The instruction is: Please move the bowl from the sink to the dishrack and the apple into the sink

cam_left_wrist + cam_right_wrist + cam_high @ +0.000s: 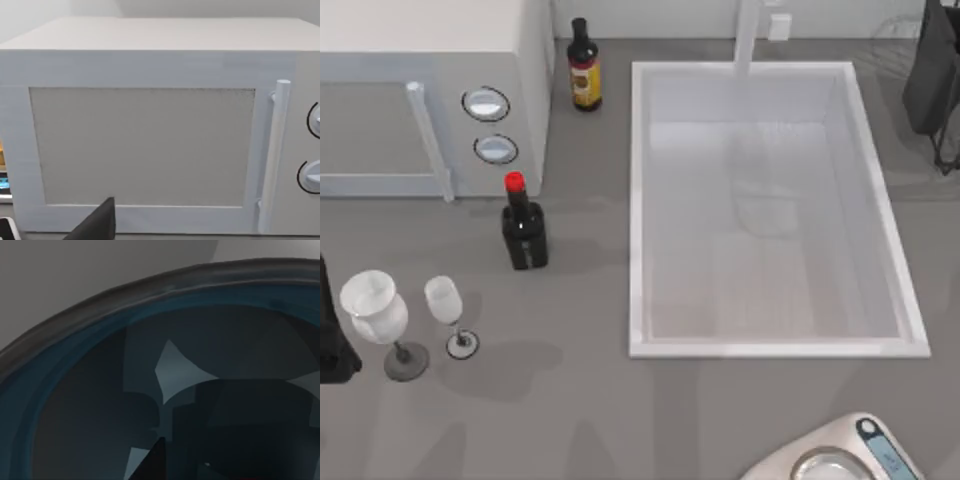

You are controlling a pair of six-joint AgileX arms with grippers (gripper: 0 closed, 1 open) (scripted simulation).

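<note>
Your sink on the right half of the counter holds nothing in the top view, so judge the bowl as already lifted out. The right wrist view looks straight into the bowl, its dark teal inside and rim very close to the camera, which suggests the right arm at the far right edge is carrying it or setting it down near the dishrack wires. You cannot tell from these views whether the right fingers are clenched on it or released.

Your left arm sits parked at the near left edge, facing the microwave; its fingers cannot be judged either.

Still left for you: confirm the bowl rests in the dishrack, then find the apple and bring it into the sink.
</note>
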